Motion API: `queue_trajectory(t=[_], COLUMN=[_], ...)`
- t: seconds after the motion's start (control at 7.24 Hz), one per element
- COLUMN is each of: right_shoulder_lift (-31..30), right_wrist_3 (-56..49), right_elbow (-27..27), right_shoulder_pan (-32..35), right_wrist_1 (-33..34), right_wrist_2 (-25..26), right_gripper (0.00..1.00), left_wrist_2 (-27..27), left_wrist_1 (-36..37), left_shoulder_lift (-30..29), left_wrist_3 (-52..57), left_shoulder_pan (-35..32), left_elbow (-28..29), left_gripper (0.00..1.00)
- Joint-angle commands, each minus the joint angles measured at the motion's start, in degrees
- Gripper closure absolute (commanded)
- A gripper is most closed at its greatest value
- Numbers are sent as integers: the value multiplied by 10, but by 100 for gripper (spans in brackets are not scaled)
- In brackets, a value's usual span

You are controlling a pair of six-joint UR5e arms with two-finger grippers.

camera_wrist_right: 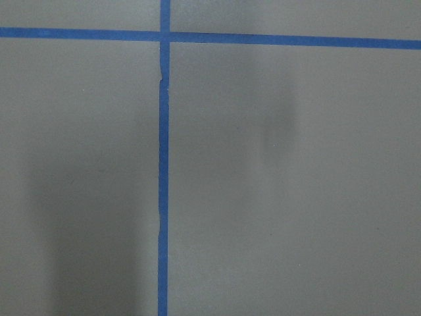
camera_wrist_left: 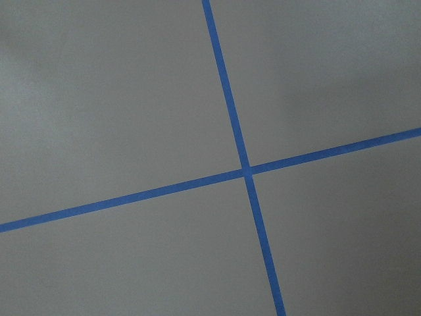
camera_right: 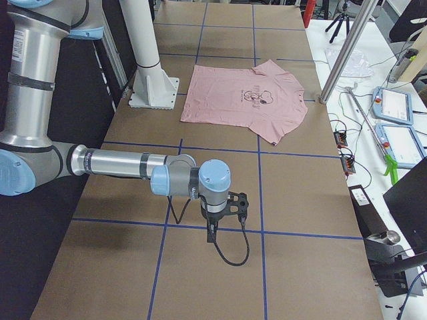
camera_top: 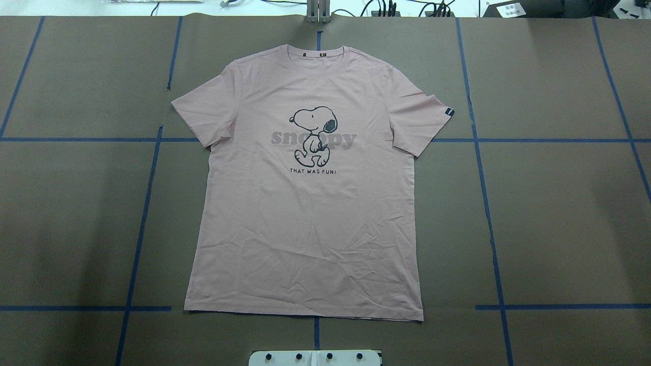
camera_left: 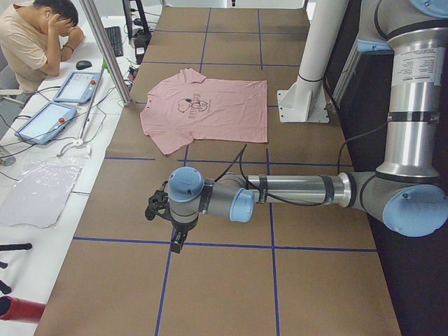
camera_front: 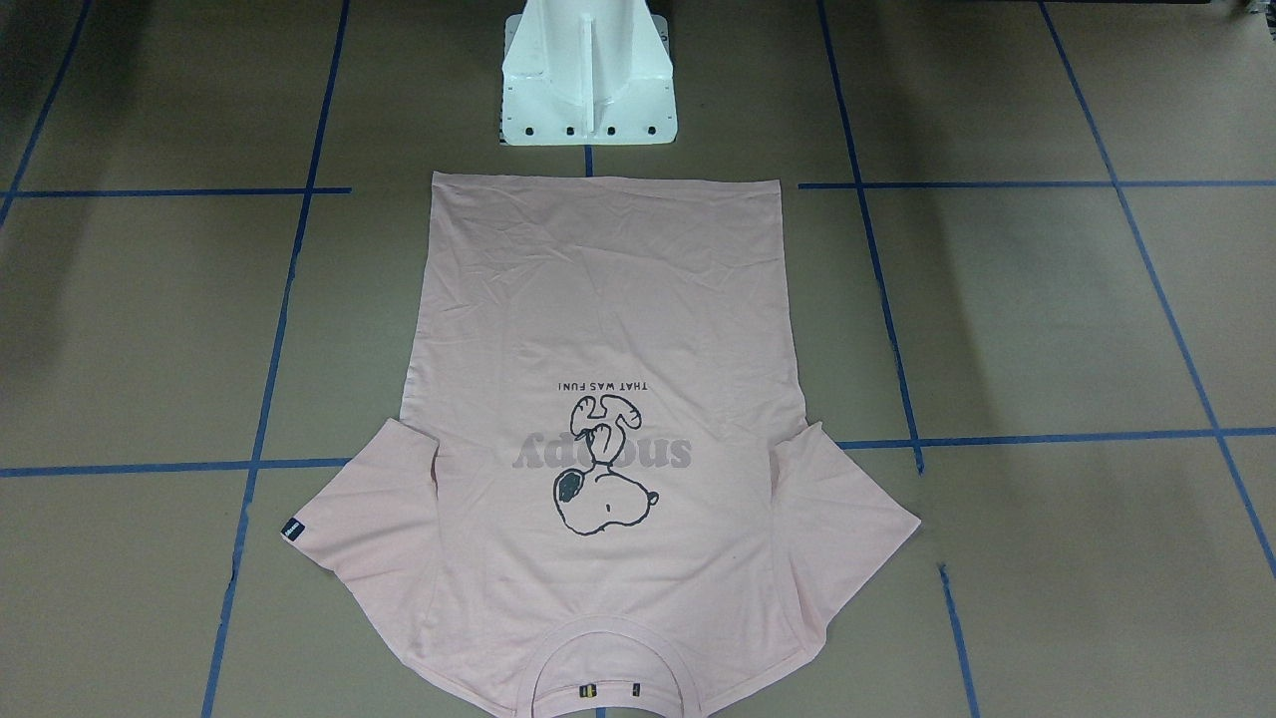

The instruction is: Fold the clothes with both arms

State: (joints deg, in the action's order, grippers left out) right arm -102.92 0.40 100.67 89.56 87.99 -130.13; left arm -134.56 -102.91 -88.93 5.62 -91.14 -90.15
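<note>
Pale pink short-sleeved cotton T-shirt (camera_top: pixel 305 229): 1, centre frame, flat, 0 folds made. Black two-finger left gripper (camera_left: pixel 178 242) and right gripper (camera_right: pixel 211 233): well apart from it, jaw state cannot be told.

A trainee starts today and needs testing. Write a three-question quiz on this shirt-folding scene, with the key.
1. True or false: the T-shirt lies spread flat, print side up, with nothing folded yet.
2. Relative to the white pedestal, the collar points: A) toward it; B) away from it; C) sideways.
3. Fill in: the black sleeve tag is on the sleeve at the robot's ____ side.

Key: 1 true; 2 B; 3 right.
</note>
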Motion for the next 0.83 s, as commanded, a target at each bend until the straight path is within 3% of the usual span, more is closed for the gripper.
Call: queue_trajectory(t=[0.0, 0.28, 0.69], right_shoulder_lift=[0, 0, 10], right_wrist_3=[1, 1, 5], right_elbow=[1, 3, -8], right_shoulder_pan=[0, -1, -4], right_wrist_1=[0, -39, -228], right_wrist_2=[0, 0, 6], right_gripper=[0, 0, 0], left_wrist_2=[0, 0, 0], left_wrist_1=[-3, -17, -58], left_shoulder_lift=[0, 0, -9], left_wrist_3=[1, 0, -3], left_shoulder_pan=[0, 0, 3], left_elbow=[-4, -17, -19], left_gripper=[0, 0, 0])
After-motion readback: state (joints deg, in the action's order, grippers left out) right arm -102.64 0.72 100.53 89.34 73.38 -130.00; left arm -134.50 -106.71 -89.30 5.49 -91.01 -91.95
